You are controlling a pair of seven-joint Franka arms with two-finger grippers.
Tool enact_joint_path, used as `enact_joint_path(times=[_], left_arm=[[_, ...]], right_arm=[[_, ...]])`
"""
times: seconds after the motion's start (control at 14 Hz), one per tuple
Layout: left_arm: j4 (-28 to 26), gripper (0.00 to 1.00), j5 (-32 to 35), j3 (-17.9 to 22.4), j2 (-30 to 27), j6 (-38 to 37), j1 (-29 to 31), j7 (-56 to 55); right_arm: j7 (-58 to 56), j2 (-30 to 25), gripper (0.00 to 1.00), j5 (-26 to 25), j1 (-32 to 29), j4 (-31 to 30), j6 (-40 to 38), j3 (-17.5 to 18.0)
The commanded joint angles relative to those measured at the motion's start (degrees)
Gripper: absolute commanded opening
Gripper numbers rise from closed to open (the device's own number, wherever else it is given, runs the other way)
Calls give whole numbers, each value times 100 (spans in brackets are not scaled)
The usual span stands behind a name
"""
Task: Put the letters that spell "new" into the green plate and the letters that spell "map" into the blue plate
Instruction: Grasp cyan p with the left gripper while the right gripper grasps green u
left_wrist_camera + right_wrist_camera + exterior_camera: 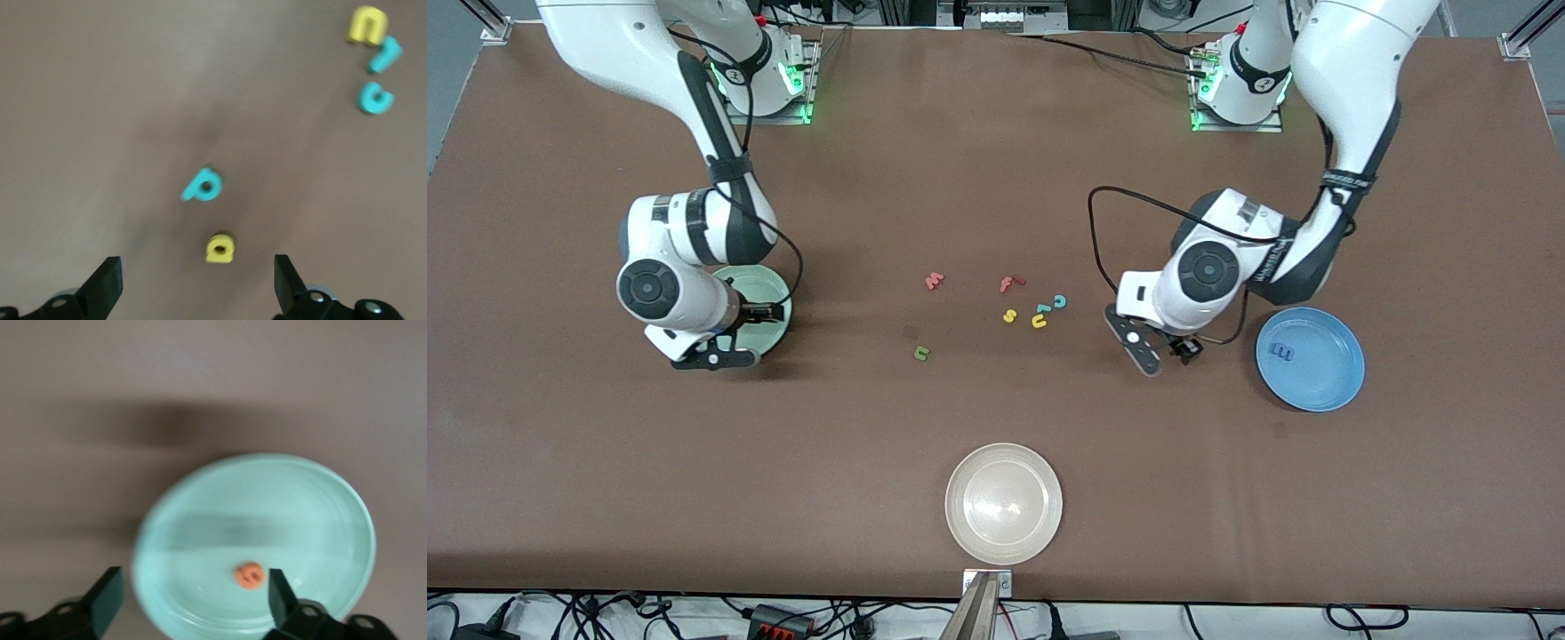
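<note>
Brown-covered table (pixel 996 178), two arm bases along one long edge.

Green plate (pixel 769 286): toward the right arm's end, partly under the right arm's wrist. Holds the orange "e" (pixel 248 575).

Right gripper (pixel 190 593): over the green plate, jaws spread wide, nothing held.

Blue plate (pixel 1325 378): toward the left arm's end. Holds the blue "m" (pixel 1282 353).

Left gripper (pixel 1163 354): over bare table beside the blue plate, jaws spread wide, nothing held. Its wrist view shows the teal stemmed letter (pixel 201 186) and the yellow round-bowled letter (pixel 220 248) lying on the cloth, near each other, apart.

Mid-table letters: red-pink "w" (pixel 934 281); dark green "n" (pixel 921 354), nearer the front camera; red "f" (pixel 1009 284); yellow "s" (pixel 1009 316); yellow "u" (pixel 1039 322); a teal piece (pixel 1043 308) just beside it; teal "c" (pixel 1059 301).

Whitish-beige plate (pixel 1040 524): at the middle of the table's front-camera edge.
</note>
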Motion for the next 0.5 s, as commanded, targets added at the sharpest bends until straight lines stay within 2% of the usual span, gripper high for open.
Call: enact_joint_path(times=[0.0,0.07,0.14,0.36,0.43], left_arm=[[-10,100,179,17,172,357,-5,1179],[-62,100,171,17,321,681,65,1645],[-97,100,170,17,418,902,74,2006],[-159,100,188,35,586,1211,4,2115],[-185,92,266,35,586,1290,13,2133]], right_arm=[[-21,561,100,85,556,957,-55,-22],[-30,729,100,93,618,1204,-46,65],[-117,887,100,85,610,1415,-37,318],[-873,1240,100,93,618,1830,287,637],[-1022,1258,98,93,618,1839,401,794]])
